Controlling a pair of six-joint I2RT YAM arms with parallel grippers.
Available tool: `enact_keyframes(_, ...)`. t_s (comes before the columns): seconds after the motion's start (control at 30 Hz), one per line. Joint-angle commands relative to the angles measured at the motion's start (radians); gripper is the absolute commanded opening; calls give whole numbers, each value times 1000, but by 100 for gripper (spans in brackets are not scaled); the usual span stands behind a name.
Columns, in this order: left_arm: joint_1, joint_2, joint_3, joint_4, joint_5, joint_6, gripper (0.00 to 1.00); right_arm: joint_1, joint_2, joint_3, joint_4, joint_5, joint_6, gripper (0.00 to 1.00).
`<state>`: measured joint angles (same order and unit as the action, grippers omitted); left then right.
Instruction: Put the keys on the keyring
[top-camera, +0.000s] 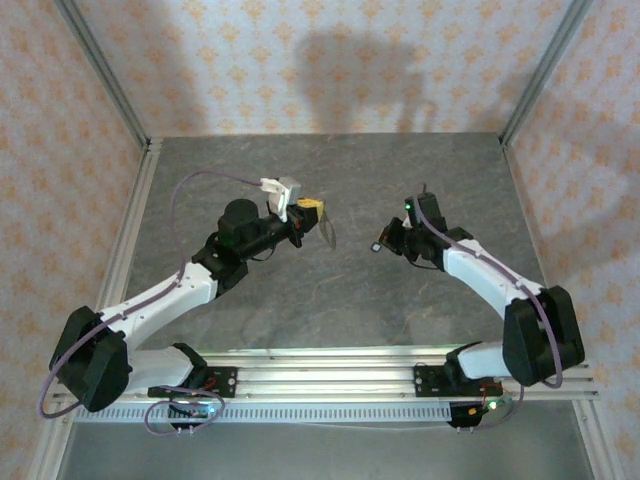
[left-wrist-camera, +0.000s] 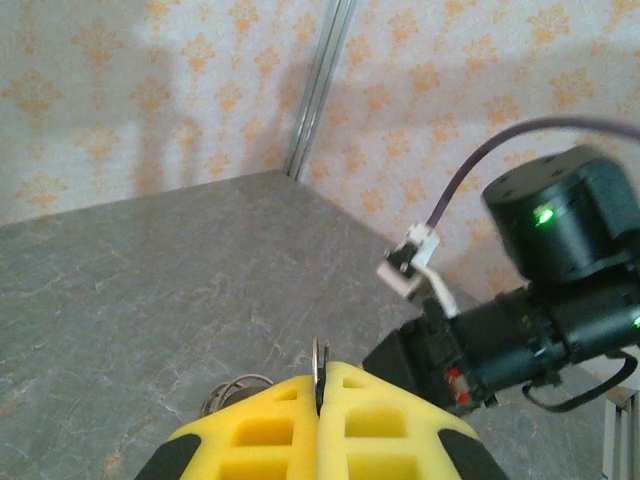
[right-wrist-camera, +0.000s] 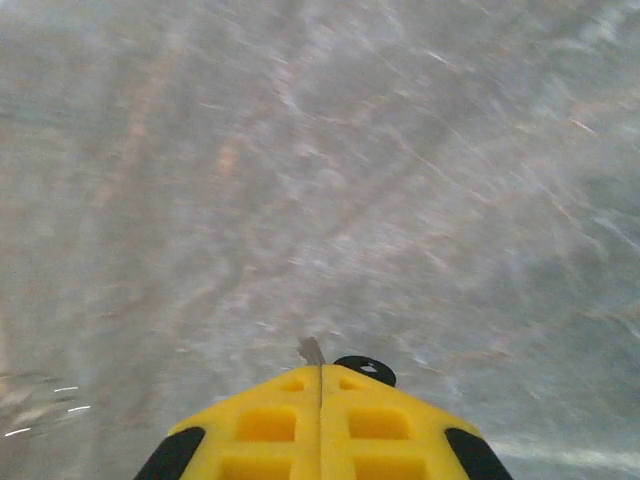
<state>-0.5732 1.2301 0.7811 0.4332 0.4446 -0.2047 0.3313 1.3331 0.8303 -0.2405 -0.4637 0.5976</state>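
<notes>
Both parts are lifted but not yet joined. The left hand (left-wrist-camera: 321, 378) is pinched closed on the keyring (left-wrist-camera: 320, 356), bottom centre. The right hand (right-wrist-camera: 320, 374) is clamped on the key (right-wrist-camera: 366, 370), bottom centre. Threading remains.

Two robot arms, one on the left (top-camera: 160, 295) and one on the right (top-camera: 490, 270). Two yellow-padded hands: one left hand (left-wrist-camera: 320, 378), one right hand (right-wrist-camera: 320, 372). One keyring (left-wrist-camera: 320, 356). One key (right-wrist-camera: 363, 368), dark-headed. One grey surface (top-camera: 330, 300). Two metal corner posts at the far side, left (top-camera: 100, 70) and right (top-camera: 545, 65). Two purple cables, one on each arm (top-camera: 190, 185) (top-camera: 482, 256).
</notes>
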Motion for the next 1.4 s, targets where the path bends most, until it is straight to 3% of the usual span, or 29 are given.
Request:
enact_keyframes(0.0, 10, 12, 37, -1, -8, 12, 0, -26, -45, -19, 125, -146, -12, 0)
enact_keyframes(0.2, 11, 28, 72, -41, 27, 60, 0, -72, -133, -88, 360, -323, 32, 0)
enact_keyframes(0.4, 9, 46, 123, -78, 142, 135, 0, -91, -259, -134, 503, -378, 30, 0)
enact_keyframes(0.6, -12, 76, 172, -115, 265, 258, 0, -94, -347, -125, 507, -406, -14, 0)
enact_keyframes(0.87, -63, 115, 251, -194, 311, 395, 0, -95, -408, -120, 494, -417, -37, 0)
enact_keyframes(1.17, -84, 147, 310, -214, 345, 399, 0, -94, -420, -93, 480, -474, -77, 0)
enact_keyframes(1.37, -86, 160, 332, -203, 351, 322, 0, -94, -450, -89, 481, -500, -82, 0)
